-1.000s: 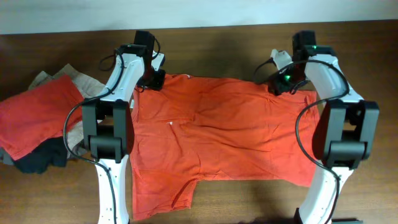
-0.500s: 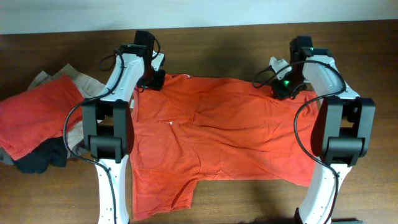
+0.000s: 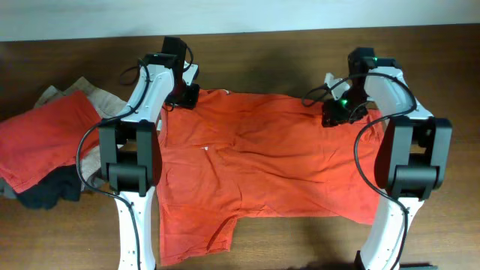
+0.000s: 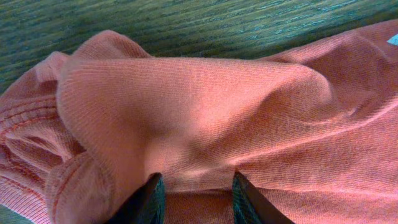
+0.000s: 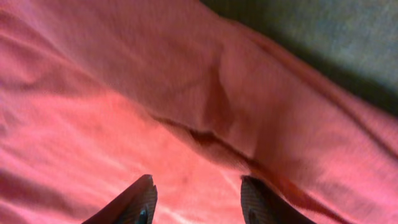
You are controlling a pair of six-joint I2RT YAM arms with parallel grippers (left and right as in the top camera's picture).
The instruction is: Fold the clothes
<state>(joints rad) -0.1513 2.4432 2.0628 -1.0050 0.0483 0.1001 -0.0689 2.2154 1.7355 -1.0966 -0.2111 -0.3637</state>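
An orange-red T-shirt lies spread flat on the wooden table. My left gripper is at the shirt's far left corner. In the left wrist view its jaws are part open in a bunched fold of the shirt, and both fingertips are visible. My right gripper is low over the shirt's far right corner. In the right wrist view its fingers are open, with wrinkled shirt cloth just beneath them and nothing held.
A pile of other clothes, with red, beige and dark pieces, lies at the table's left edge. Bare wood runs along the far side behind the shirt. The shirt's near hem reaches close to the front edge.
My right gripper has moved toward the near side, from the bare wood onto the shirt's far right corner. The left gripper and the shirt have not visibly moved.
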